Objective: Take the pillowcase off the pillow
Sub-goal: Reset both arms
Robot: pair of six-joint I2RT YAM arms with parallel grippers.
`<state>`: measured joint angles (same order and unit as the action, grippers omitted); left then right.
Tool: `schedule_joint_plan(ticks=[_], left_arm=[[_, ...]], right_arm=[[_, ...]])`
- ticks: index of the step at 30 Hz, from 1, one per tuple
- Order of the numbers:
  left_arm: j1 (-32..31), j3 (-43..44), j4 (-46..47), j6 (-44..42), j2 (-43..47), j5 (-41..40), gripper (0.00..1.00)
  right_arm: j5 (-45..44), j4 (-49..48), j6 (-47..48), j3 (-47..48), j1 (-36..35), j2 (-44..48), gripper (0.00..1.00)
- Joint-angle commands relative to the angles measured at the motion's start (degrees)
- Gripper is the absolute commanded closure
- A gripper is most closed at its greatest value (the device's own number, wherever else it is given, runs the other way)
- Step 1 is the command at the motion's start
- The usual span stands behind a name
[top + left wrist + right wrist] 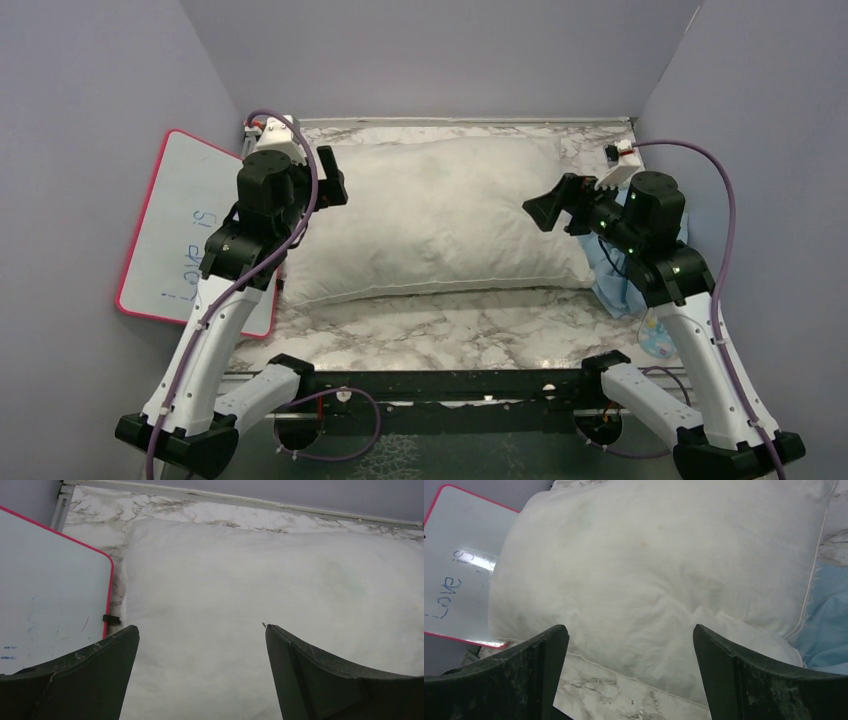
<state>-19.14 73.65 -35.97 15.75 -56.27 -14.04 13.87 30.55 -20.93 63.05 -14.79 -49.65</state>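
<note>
Big white-and-grey marble-pattern table [430,330] fills the space btwn lilac walls. The pillow [440,215], a large plump cream-white fabric rectangle, lies flat on it w/ its long side parallel to the far edge. It spans most of the table's width, closer to the far edge than the near one. It's bare, w/ no cover on it. In the right wrist view the pillow [649,565] shows a thin piped seam down its right end.

Next in size is a pink-framed rectangular whiteboard [185,225] w/ blue handwriting. It sits at the left edge, tilted, mostly hanging off the table. Only its near-right corner is on the marble, just beside the pillow's left end.

The pillowcase [605,275], thin light-blue fabric, lies crumpled at the right edge, right against the pillow's right end and partly hidden under the right arm. Right wrist cam catches the pillowcase [829,615] as a blue patch past the seam, fully off the pillow.

The left gripper [330,178], black two-finger claw on a white arm, hovers over the pillow's far-left corner. Its jaws are wide apart w/ nothing btwn them; through the left gripper [201,628] mostly pillow is seen.

The right gripper [553,203], same build, hangs above the pillow's right end. Its jaws are spread wide too and hold nothing; the right gripper [629,628] frames bare pillow and a strip of table.
</note>
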Motion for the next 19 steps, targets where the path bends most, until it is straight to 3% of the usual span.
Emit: schedule_joint_plan(ticks=[1, 19], left_arm=[[-0.1, -0.8, 2.1, -0.4, 0.7, -1.0, 0.01], [-0.1, -1.1, 1.6, 0.1, -0.5, -2.3, 0.01]], right_arm=[[1.9, 3.2, -0.3, 1.2, 0.0, 0.0, 0.0], [1.2, 4.1, -1.5, 0.4, 0.1, -0.6, 0.0]])
